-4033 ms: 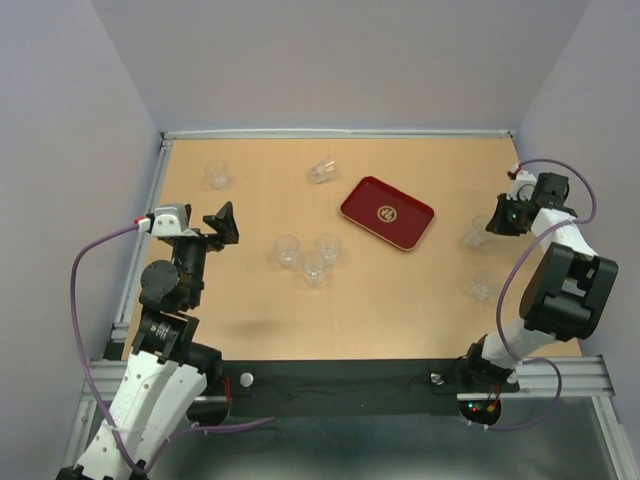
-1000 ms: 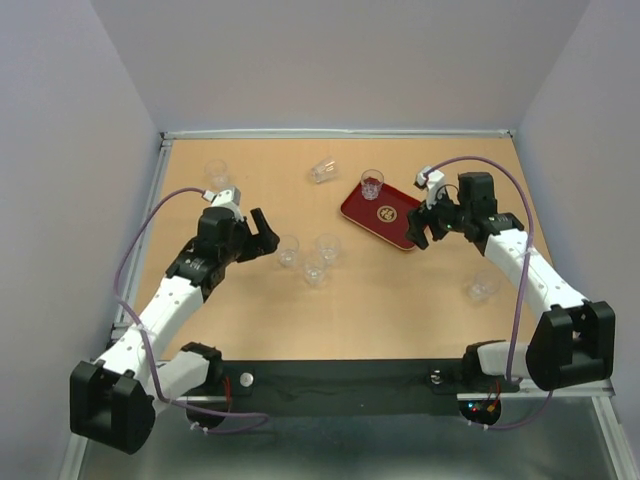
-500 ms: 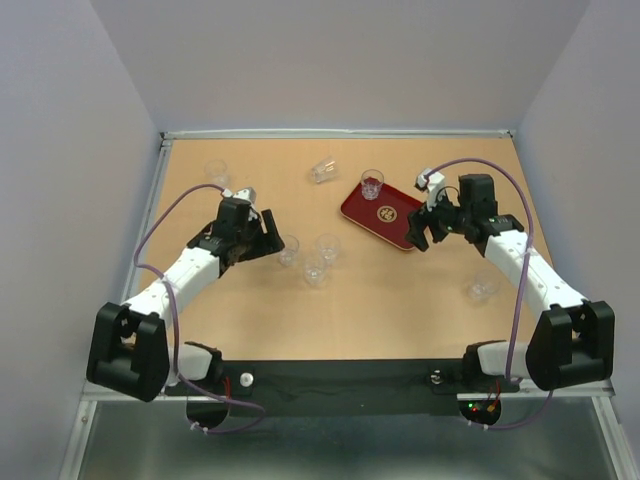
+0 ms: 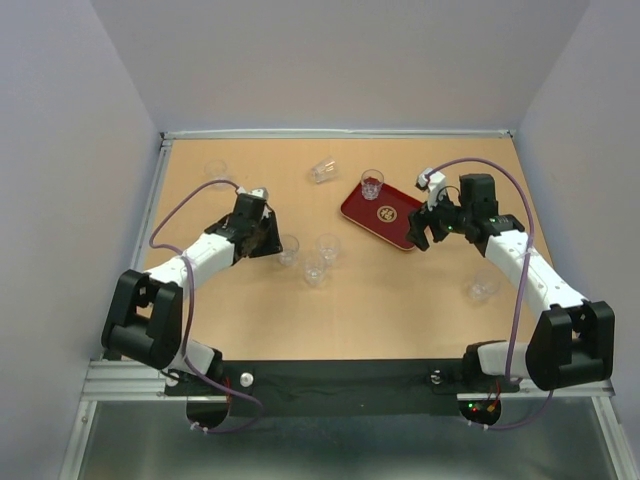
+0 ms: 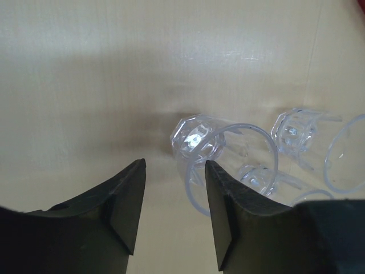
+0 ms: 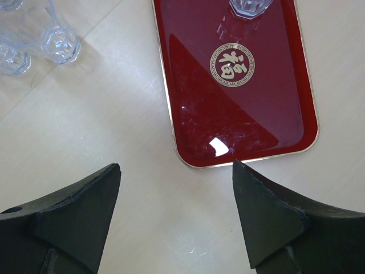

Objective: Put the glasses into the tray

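Left gripper [image 5: 174,171] is set narrow before a glass [image 5: 219,157] for grasping; right gripper [image 6: 177,168] is held wide over the far-edge tray [image 6: 239,120].

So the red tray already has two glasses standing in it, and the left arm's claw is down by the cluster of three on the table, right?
Not quite. The tray holds only one glass, at its far corner, as the top external view shows. The rest is right: the left gripper is open beside the cluster of three glasses.
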